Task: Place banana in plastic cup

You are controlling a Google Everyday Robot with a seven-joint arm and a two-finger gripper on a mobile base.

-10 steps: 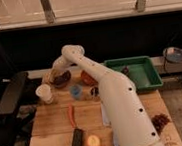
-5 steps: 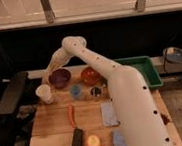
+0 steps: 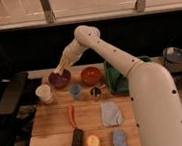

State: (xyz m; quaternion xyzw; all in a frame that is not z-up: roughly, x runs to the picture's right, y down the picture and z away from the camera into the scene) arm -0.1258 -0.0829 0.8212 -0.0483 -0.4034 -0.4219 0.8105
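My gripper [image 3: 61, 69] hangs at the end of the white arm, just over the back rim of a purple bowl [image 3: 60, 80] at the table's back left. A pale cream-yellow tapering piece, the banana [image 3: 60, 68], shows at the gripper's tip, pointing down toward the bowl. The light-blue plastic cup [image 3: 76, 91] stands upright to the front right of the bowl, apart from the gripper.
A white cup [image 3: 44, 93] stands left of the blue cup, a dark glass [image 3: 95, 92] to its right. Behind are a red bowl [image 3: 91, 76] and a green tray [image 3: 116, 79]. In front lie an orange-red pepper [image 3: 71, 115], a black object [image 3: 77, 141], a yellow-orange fruit [image 3: 93, 142], a cloth [image 3: 111, 113] and a blue sponge [image 3: 118, 141]. A black chair [image 3: 7, 101] stands at the left.
The arm's elbow has risen up and back from low over the table. The gripper has stayed near the purple bowl.
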